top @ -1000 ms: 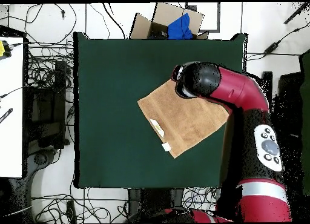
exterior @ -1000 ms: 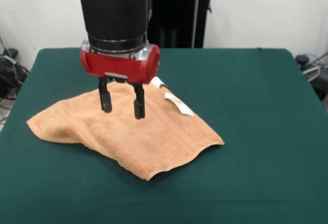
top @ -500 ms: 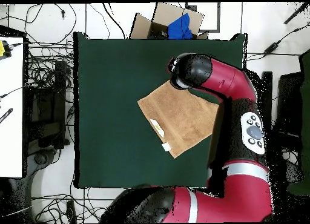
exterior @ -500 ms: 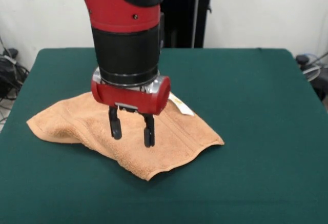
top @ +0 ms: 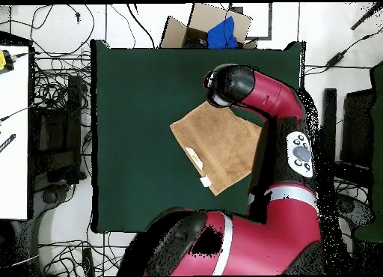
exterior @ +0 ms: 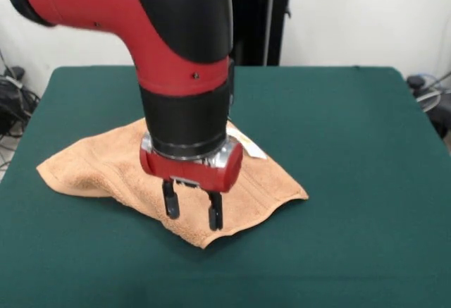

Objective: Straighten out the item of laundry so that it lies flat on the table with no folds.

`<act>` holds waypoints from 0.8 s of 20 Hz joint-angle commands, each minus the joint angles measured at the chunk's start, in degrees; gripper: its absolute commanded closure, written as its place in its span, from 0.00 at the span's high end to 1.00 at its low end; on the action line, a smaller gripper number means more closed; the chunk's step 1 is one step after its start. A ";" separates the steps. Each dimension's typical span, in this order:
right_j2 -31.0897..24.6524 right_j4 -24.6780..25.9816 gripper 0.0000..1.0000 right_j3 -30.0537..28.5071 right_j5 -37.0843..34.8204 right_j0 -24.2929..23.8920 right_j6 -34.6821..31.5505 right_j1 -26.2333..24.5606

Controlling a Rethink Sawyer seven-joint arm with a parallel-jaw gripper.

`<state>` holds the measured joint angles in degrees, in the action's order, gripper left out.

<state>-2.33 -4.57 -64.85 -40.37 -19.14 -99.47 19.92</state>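
The orange-tan towel (exterior: 99,163) lies spread on the green table (exterior: 352,146), with a raised fold along its near left edge. A white tag (exterior: 248,141) shows at its far edge, partly behind the arm. My gripper (exterior: 192,211) is open and empty, with both black fingers pointing down well above the towel's near edge, close to the near corner. In the overhead view the towel (top: 217,150) lies tilted right of the table's (top: 135,102) centre. Two white tags (top: 194,157) show on its left edge. The arm's wrist (top: 228,85) covers the gripper and the towel's far corner.
A cardboard box with a blue cloth (top: 217,28) stands beyond the table's far edge in the overhead view. A white desk (top: 15,132) and cables are at the left. The black pedestal (exterior: 257,19) stands behind the table in the front view.
The arm has moved a little sideways and come lower. The fingers stayed open. The towel has not moved.
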 commanded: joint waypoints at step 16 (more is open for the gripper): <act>1.92 -1.67 1.00 6.30 -6.37 1.23 -11.66 -9.82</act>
<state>-2.32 -5.58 -57.53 -40.45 -18.83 -99.47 11.35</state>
